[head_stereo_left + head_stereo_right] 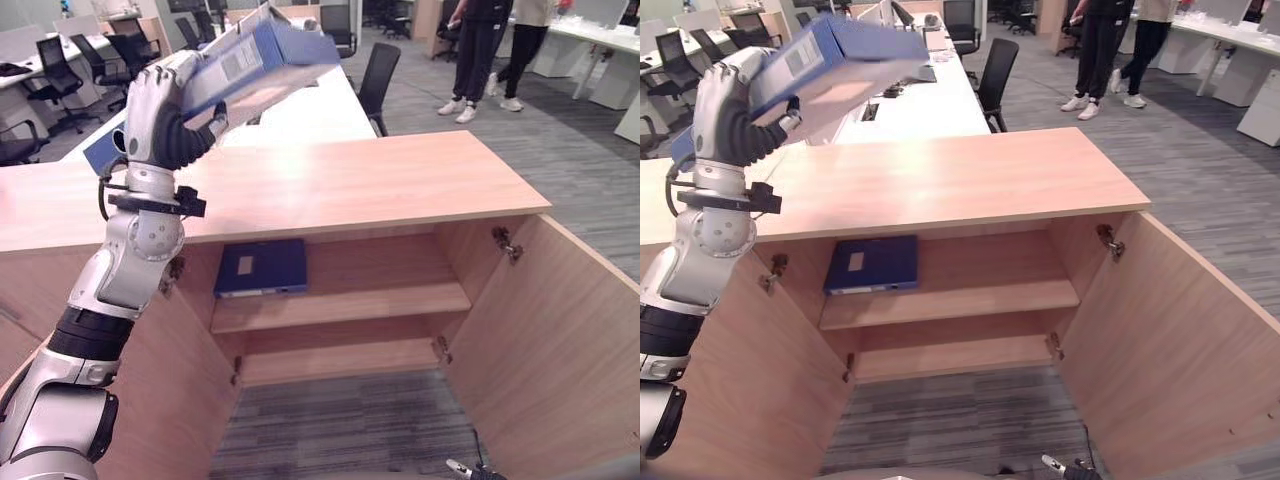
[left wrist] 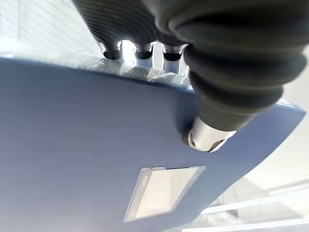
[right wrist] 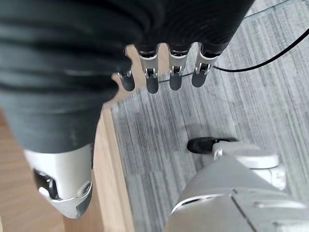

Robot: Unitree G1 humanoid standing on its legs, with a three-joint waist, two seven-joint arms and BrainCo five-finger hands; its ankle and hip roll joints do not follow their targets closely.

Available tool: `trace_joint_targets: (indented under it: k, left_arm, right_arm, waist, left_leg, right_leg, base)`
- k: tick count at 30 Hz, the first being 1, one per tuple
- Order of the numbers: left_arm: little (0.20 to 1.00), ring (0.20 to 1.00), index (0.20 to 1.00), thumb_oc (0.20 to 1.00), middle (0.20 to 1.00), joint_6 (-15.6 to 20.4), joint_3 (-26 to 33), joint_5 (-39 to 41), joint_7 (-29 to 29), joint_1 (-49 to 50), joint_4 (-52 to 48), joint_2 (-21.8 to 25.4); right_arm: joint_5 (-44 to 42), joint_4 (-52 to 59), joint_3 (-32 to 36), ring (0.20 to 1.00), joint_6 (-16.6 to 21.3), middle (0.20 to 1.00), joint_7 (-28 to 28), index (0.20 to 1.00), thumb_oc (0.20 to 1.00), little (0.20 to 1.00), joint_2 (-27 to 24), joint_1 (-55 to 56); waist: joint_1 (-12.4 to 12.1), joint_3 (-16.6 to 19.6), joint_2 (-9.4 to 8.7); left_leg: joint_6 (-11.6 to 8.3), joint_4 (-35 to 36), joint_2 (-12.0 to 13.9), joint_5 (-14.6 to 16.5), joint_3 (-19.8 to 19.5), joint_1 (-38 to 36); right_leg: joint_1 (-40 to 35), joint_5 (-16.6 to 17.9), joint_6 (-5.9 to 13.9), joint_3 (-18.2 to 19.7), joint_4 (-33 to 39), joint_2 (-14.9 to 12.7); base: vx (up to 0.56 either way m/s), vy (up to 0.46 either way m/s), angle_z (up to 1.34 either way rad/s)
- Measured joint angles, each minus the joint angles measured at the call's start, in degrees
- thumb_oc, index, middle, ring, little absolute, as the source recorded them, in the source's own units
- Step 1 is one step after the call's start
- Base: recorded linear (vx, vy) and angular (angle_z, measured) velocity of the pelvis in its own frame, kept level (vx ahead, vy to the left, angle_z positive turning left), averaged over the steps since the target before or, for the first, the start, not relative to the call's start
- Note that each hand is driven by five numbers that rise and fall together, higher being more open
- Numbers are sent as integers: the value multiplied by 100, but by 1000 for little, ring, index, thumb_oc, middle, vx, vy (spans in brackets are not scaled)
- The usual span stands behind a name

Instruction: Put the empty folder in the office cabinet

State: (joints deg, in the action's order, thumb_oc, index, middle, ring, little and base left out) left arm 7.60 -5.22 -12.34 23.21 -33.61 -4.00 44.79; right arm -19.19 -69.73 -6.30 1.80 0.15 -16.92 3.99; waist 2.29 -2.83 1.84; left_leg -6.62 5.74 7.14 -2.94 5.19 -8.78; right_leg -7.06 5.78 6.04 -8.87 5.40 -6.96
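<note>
Office chairs [image 1: 378, 78], white desk [image 1: 305, 110], two people [image 1: 492, 50]

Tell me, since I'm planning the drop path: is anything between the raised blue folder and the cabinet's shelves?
The left robot hand holds the blue plastic box folder above the light wooden cabinet's top panel, which lies between it and the shelves. Both doors stand open. A second dark blue folder occupies the upper shelf's left side.

Bright even office light, blurred wrist close-ups

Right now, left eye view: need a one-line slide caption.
Left hand holds a blue folder tilted above the open cabinet; a second blue folder lies on its upper shelf.
</note>
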Motion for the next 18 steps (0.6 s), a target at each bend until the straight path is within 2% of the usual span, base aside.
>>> trace_joint_targets:
  k: [1, 4, 7, 8, 10, 11, 12, 15, 17, 18]
  left_arm:
    - [200, 200, 200, 200, 200, 124, 251, 411, -8, 73, -260, -78]
    - [200, 200, 200, 200, 200, 705, 354, 1781, -103, 53, -663, -232]
    - [200, 200, 200, 200, 200, 832, 336, 2887, -651, 288, -974, -434]
    - [200, 200, 200, 200, 200, 897, 284, 3804, -1102, 750, -1251, -640]
    - [200, 200, 200, 200, 200, 893, 225, 4495, -1550, 1091, -1433, -661]
    - [200, 200, 200, 200, 200, 849, 151, 5210, -1955, 1428, -1517, -680]
    - [200, 200, 200, 200, 200, 793, 69, 5586, -2200, 1580, -1531, -677]
    - [200, 200, 200, 200, 200, 727, 74, 6192, -2463, 2116, -1749, -743]
    - [200, 200, 200, 200, 200, 423, -11, 6634, -2759, 2833, -2109, -940]
    - [200, 200, 200, 200, 200, 304, -77, 6699, -2827, 2871, -2108, -925]
  right_arm:
    - [-1, -3, 6, 1000, 1, 1000, 25, 1000, 1000, 1000, 10, 12]
    - [-1, -17, 4, 1000, -76, 1000, 114, 1000, 1000, 1000, 2, 51]
    - [1, 39, -2, 1000, -130, 1000, 120, 1000, 1000, 1000, -18, -64]
    - [1, 47, -11, 1000, -129, 1000, 160, 1000, 1000, 1000, -24, -65]
    - [2, 45, -23, 1000, -136, 1000, 218, 1000, 1000, 1000, -19, -69]
    - [3, 45, -30, 1000, -175, 1000, 236, 1000, 1000, 1000, -24, -64]
    - [3, 26, -29, 1000, -208, 1000, 238, 1000, 1000, 1000, -23, -61]
    - [4, 40, -60, 1000, -216, 1000, 244, 1000, 1000, 1000, -21, -45]
    - [4, 31, -66, 1000, -214, 1000, 255, 1000, 1000, 1000, -10, 5]
    - [4, 25, -66, 1000, -218, 1000, 261, 1000, 1000, 1000, -3, 25]
  waist:
    - [9, -12, 13]
    - [-173, -7, 127]
    - [-296, 55, 242]
    - [-286, 81, 297]
    - [-288, 83, 326]
    - [-299, 82, 353]
    - [-312, 75, 356]
    - [-397, 36, 330]
    - [-457, 4, 372]
    - [-519, -17, 348]
  left_leg:
    - [3, 0, -1, -5, -11, 0]
    - [-2, -1, -3, -3, -127, -25]
    - [-2, 0, -6, -4, -170, 4]
    - [-2, 0, -12, -10, -228, 1]
    - [-5, 0, -8, -20, -261, 3]
    - [-3, 0, -7, -28, -299, 6]
    - [-22, -1, -6, -7, -326, 13]
    - [-20, 0, -7, -6, -385, 41]
    - [-17, 0, -6, -6, -403, 33]
    - [-14, -1, -4, -12, -420, 47]
  right_leg:
    - [-15, -7, 6, -30, 0, -1]
    - [-112, -39, 0, -120, 0, -4]
    - [-113, -54, 15, -163, -1, -5]
    - [-134, -63, -1, -185, 0, -8]
    - [-162, -74, -7, -262, -1, -6]
    - [-186, -101, 1, -297, 0, -5]
    - [-191, -114, 0, -303, 0, -3]
    - [-188, -111, 5, -323, -2, -1]
    - [-199, -134, -7, -356, -1, 0]
    - [-196, -140, -3, -386, -1, 2]
  base:
    - [-28, -24, 17]
    - [-31, -31, 21]
    - [-38, -26, 7]
    - [-25, -12, 13]
    - [-28, -15, 16]
    - [-21, -14, 18]
    - [-20, -12, 14]
    - [-39, -14, 3]
    - [-24, 2, 10]
    - [-23, 2, 15]
